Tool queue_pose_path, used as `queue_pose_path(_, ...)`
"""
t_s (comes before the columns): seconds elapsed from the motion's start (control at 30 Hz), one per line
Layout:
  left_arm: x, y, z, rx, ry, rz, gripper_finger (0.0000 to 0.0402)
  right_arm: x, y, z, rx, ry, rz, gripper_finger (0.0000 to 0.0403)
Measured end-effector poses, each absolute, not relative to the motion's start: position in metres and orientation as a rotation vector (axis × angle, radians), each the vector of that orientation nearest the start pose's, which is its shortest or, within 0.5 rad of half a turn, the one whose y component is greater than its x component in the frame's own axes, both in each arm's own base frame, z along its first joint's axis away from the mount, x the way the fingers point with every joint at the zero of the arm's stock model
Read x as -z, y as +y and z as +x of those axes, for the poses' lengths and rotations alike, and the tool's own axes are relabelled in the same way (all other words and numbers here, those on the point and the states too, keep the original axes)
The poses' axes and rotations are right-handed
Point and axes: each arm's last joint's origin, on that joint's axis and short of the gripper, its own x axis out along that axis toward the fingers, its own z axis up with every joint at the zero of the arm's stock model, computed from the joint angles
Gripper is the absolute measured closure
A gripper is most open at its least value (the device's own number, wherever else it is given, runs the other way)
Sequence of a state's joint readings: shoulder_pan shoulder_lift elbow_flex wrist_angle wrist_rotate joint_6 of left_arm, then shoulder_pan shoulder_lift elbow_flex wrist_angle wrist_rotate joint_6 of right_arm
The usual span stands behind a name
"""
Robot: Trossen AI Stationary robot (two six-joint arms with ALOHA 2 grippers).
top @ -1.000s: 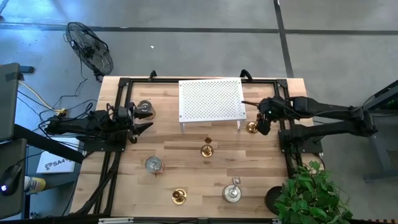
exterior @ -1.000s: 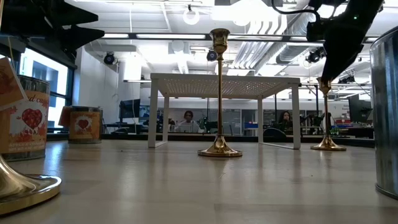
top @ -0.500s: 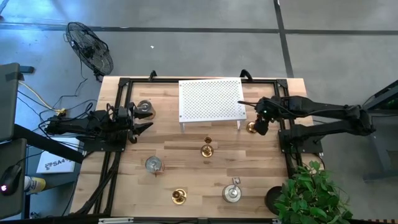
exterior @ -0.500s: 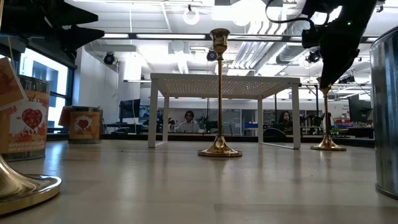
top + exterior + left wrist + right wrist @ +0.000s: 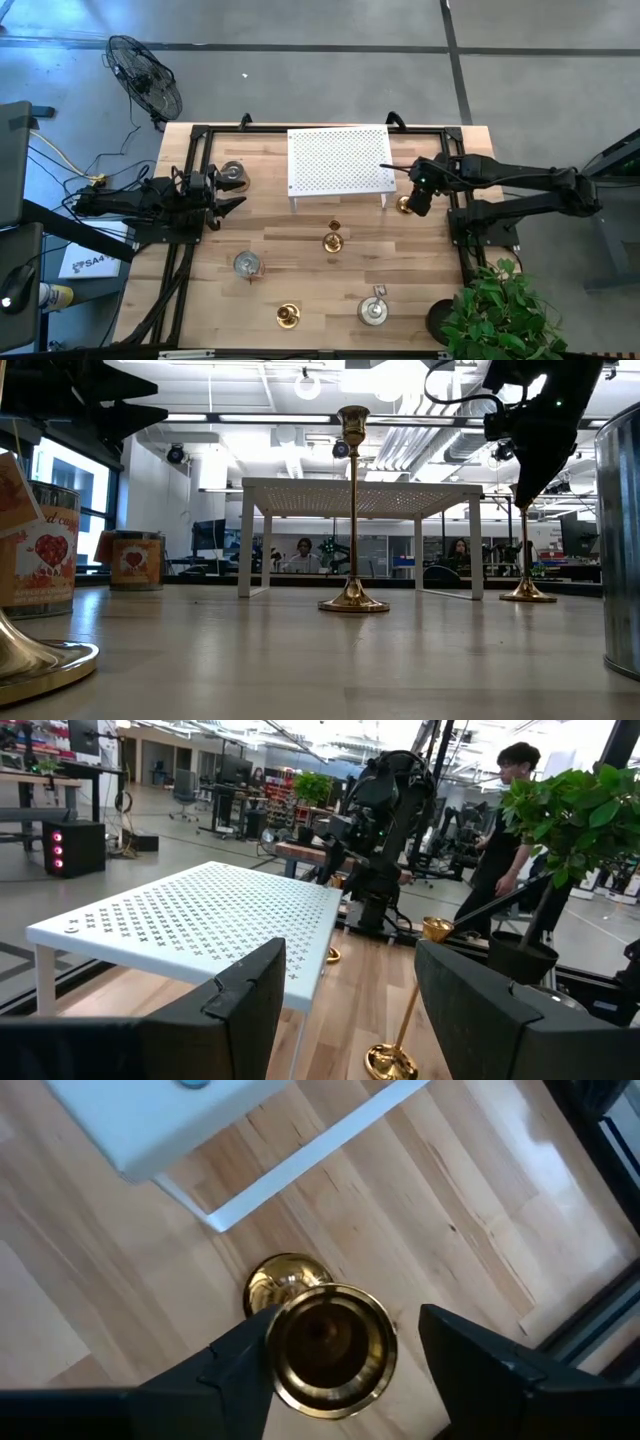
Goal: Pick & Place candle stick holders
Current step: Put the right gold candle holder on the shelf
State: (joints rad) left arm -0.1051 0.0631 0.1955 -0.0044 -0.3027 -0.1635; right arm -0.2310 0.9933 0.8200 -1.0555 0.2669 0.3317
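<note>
Candlestick in shiny gold is standing upright directly under the right gripper, its cup sitting between the fingers, which are spread narrowly around it; contact is unclear. White rack is just beside. Left gripper is waiting half open, well apart.

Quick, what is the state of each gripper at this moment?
Left gripper: open, holding nothing, waiting at the table's left side.
Right gripper: open, fingers on either side of the gold candlestick top beside the white rack; not gripping yet.
</note>
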Motion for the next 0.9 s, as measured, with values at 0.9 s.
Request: queue_pose_path(0.9,-0.2241,-0.0004,0.0865,-0.189,-0.141,-0.188,0.0181,-0.2514,-0.0411,0.1548,0.559,1.172,0.22,0.0278)
